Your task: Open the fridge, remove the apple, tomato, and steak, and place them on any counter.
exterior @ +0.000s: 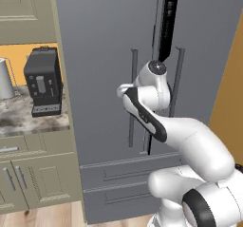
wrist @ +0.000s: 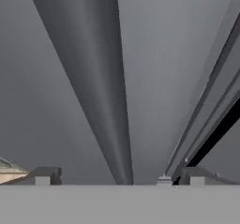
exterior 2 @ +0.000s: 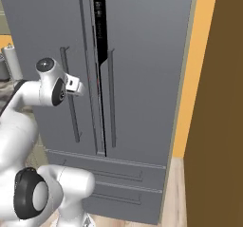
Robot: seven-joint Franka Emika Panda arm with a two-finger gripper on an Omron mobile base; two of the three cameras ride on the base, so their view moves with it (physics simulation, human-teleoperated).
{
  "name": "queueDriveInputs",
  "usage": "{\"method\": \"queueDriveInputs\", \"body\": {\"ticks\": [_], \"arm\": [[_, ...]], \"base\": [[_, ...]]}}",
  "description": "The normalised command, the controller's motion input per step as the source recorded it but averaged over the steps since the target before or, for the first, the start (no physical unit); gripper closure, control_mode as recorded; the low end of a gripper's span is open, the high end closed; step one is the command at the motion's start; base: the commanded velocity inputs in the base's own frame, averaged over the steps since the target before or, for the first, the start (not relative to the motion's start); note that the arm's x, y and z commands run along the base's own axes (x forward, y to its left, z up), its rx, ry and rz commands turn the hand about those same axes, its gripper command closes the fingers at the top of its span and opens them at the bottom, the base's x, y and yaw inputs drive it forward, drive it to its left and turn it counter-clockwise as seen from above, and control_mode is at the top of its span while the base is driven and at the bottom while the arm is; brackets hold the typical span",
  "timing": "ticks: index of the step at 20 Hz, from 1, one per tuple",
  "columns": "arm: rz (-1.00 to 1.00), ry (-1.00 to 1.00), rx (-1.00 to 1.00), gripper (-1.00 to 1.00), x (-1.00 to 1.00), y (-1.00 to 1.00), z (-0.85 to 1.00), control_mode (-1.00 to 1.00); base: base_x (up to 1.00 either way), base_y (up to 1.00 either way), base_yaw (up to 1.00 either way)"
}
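The dark grey fridge [exterior: 104,41] [exterior 2: 142,55] stands right in front of me, with a thin black gap [exterior 2: 98,31] between its two doors. My gripper [wrist: 119,177] [exterior 2: 78,87] is open. Its fingertips [wrist: 44,176] straddle the left door's long vertical bar handle [wrist: 93,78] [exterior 2: 71,112] [exterior: 133,98] without pinching it. The right door's handle [exterior 2: 111,98] hangs just past the gap. The apple, tomato and steak are hidden behind the doors. The speckled counter [exterior: 28,119] lies to the left of the fridge.
On the counter stand a black coffee machine [exterior: 43,81] and a paper towel roll, with beige cabinets [exterior: 33,178] below. Fridge drawers [exterior: 128,174] run along the base. A brown side panel [exterior 2: 218,102] rises close on the right.
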Motion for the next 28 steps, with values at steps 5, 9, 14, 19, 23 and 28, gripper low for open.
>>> {"method": "queueDriveInputs", "body": {"ticks": [5, 9, 14, 19, 23, 28], "arm": [[-0.11, -0.02, 0.02, -1.0, 0.62, 0.14, -0.03, -1.0], [-0.01, -0.12, 0.08, -1.0, 0.47, -0.17, -0.08, -1.0], [0.01, -0.22, 0.08, -1.0, 0.48, -0.18, -0.08, -1.0], [0.1, -0.68, 0.04, -1.0, 0.11, -0.16, -0.35, -1.0], [0.12, -0.99, 0.03, -1.0, -0.08, -0.27, -0.45, -1.0], [0.05, -0.71, 0.11, -1.0, 0.21, -0.27, -0.43, -1.0]], "base": [[0.0, 0.0, 0.0], [0.0, 0.0, 0.0], [0.0, 0.0, 0.0], [0.0, 0.0, 0.0], [0.0, 0.0, 0.0], [0.0, 0.0, 0.0]]}}
